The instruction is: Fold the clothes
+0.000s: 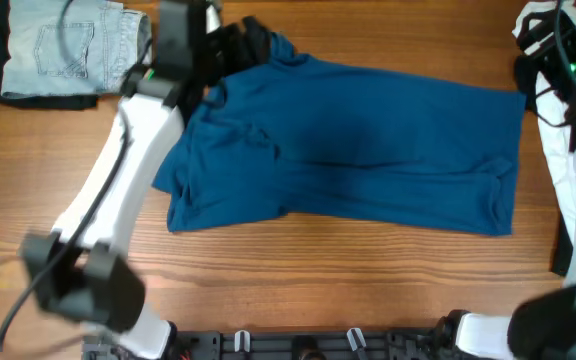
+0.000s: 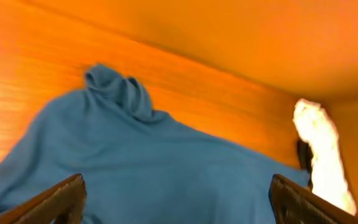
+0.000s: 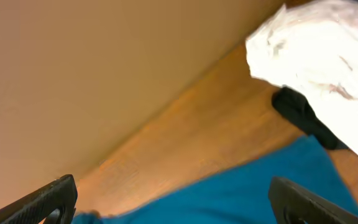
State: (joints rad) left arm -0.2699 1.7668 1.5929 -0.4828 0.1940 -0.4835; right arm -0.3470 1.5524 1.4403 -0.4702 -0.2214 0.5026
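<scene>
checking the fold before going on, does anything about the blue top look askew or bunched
Yes: the blue top lies smooth on the right, but its left end is rumpled, cloth bunched at the far corner.

**Blue on brown**

I see the clothes (image 1: 358, 140) as one plain deep blue, unpatterned. The table (image 1: 298, 270) is warm brown with wood grain. The denim piece (image 1: 68, 45) is pale blue; the other garment (image 3: 328, 56) is white.
</scene>
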